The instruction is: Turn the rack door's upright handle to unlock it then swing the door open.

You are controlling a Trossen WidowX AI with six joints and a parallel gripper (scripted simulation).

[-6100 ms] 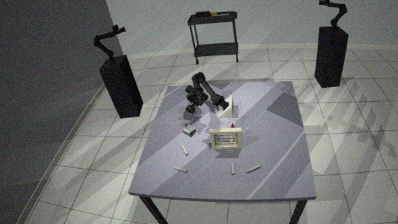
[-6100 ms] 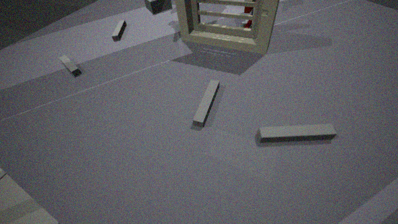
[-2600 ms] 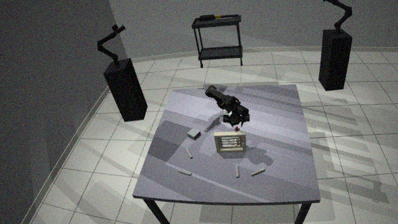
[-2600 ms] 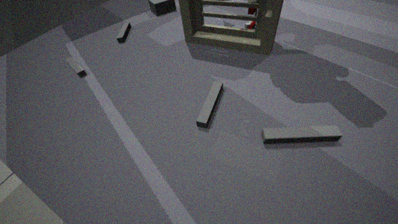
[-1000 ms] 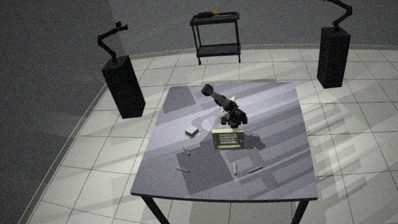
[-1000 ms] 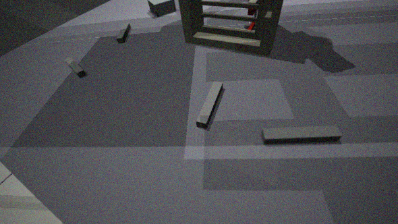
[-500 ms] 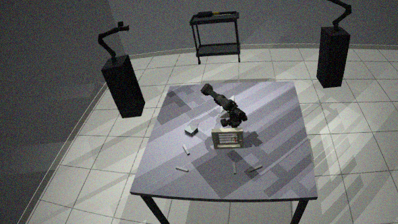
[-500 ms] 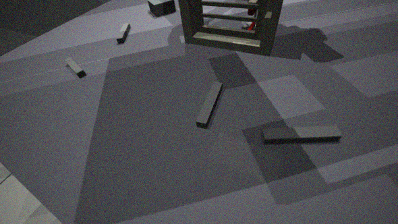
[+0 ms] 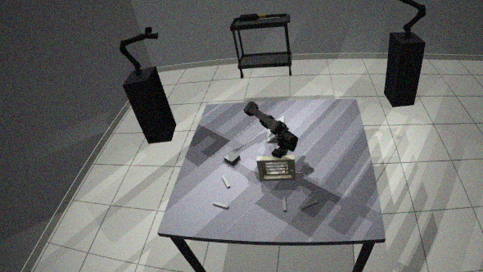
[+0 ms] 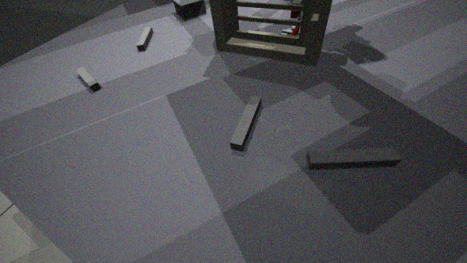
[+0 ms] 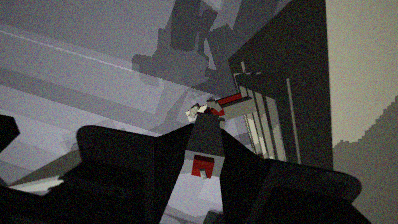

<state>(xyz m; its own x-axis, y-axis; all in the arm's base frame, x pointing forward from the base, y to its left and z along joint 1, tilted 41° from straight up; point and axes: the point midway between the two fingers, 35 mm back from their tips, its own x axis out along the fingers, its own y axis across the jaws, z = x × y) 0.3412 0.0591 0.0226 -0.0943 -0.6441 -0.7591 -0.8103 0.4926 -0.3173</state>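
Two fingers of your gripper are clamped on the handle, just outside the rack. Keep the squeeze steady and turn about the handle's own axis before swinging. Its long axis seems upright, though the dim wrist view leaves its facing unclear.
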